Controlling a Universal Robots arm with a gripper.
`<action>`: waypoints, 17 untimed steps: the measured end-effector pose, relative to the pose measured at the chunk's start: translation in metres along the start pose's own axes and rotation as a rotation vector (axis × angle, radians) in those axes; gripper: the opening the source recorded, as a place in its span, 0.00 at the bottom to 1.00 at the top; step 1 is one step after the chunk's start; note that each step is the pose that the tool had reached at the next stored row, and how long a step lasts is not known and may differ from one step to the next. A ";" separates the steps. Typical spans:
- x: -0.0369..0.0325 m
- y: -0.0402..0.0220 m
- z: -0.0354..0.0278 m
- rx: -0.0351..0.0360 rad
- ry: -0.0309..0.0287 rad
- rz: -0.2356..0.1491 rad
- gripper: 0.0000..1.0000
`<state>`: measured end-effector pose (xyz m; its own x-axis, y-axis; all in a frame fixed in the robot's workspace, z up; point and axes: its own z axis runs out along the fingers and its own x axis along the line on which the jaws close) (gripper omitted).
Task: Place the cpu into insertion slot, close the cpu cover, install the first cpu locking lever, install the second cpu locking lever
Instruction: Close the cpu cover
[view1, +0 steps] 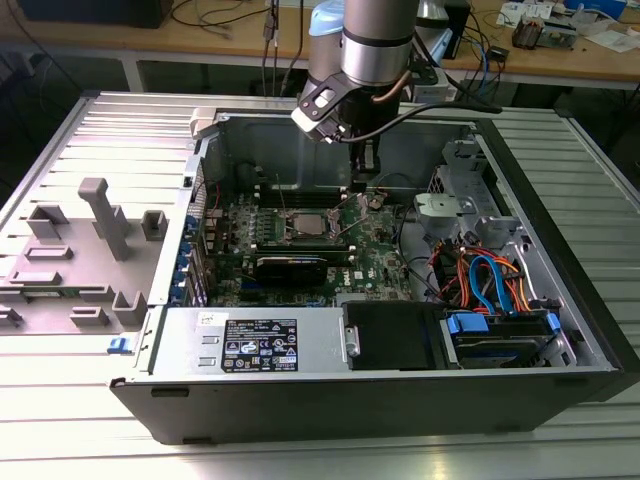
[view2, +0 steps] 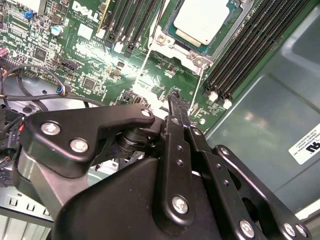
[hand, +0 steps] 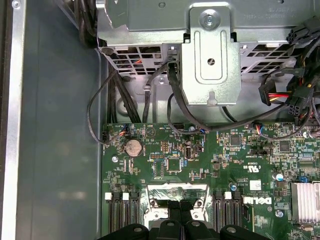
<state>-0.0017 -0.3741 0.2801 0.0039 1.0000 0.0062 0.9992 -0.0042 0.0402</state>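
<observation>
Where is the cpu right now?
In the second wrist view, the cpu sits in the insertion slot, flanked by black memory slots, beyond the gripper.

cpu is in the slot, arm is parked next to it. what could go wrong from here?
1. The gripper seems low over the board, between two thin levers that run out from the slot. A sideways move may snag or bend one.
2. Small parts stand on the board by its tip, so a further drop might scrape them.
3. A black cable loops beside the gripper body and could catch.
</observation>
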 end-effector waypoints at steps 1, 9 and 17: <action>0.0000 0.0001 0.0000 0.0000 0.0000 0.000 0.11; 0.0000 0.0064 0.0003 0.0000 0.0000 0.000 0.11; 0.0000 0.0091 0.0004 0.0000 0.0000 0.000 0.11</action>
<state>0.0074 -0.3741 0.2801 0.0040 1.0000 0.0062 0.9992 -0.0042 0.0402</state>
